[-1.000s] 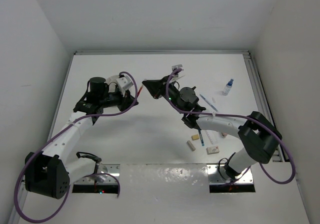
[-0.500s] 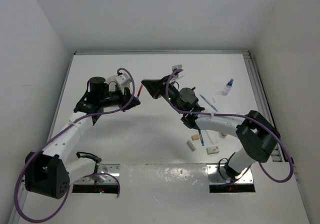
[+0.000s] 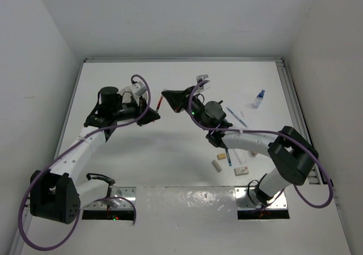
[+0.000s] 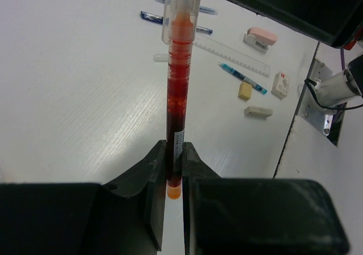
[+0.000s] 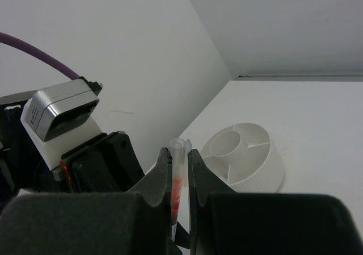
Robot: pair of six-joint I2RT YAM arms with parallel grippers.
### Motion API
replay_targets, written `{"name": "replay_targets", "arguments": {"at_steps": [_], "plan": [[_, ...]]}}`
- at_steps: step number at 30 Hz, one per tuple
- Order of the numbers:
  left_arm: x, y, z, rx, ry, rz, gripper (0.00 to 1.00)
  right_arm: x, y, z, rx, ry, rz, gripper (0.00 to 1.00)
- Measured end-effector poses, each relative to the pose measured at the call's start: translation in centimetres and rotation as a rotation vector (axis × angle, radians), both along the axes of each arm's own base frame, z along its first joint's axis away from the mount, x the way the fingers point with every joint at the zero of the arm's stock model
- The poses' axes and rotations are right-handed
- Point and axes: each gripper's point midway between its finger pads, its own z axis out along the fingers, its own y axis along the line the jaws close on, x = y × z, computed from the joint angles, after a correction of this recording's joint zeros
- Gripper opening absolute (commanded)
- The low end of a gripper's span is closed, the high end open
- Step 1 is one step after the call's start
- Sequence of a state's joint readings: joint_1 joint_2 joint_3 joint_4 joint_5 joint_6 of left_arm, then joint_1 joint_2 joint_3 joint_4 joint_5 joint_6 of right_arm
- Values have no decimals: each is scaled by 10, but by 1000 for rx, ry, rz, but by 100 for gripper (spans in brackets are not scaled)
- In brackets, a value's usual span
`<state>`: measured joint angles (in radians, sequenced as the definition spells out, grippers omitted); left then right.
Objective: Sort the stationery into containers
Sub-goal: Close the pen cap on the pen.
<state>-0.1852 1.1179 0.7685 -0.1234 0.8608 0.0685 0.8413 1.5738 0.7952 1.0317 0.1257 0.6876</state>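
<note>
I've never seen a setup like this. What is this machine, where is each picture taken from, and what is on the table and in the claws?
Two robot arms stand at a white table. One picture looks down from above; the other two come from a camera on each wrist. Both the left gripper and the right gripper are shut on one red-orange pen, each on one end. A round white tub stands nearby. Loose on the table lie a clear ruler, a blue pen, a tan eraser and a small bottle.
</note>
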Motion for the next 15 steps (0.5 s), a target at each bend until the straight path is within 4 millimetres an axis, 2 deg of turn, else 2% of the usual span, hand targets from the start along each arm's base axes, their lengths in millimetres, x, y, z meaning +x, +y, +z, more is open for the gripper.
{"name": "replay_targets", "arguments": {"at_steps": [15], "plan": [[1, -2, 0, -17, 0, -26, 0, -3, -1, -2, -44, -26, -10, 0]]}}
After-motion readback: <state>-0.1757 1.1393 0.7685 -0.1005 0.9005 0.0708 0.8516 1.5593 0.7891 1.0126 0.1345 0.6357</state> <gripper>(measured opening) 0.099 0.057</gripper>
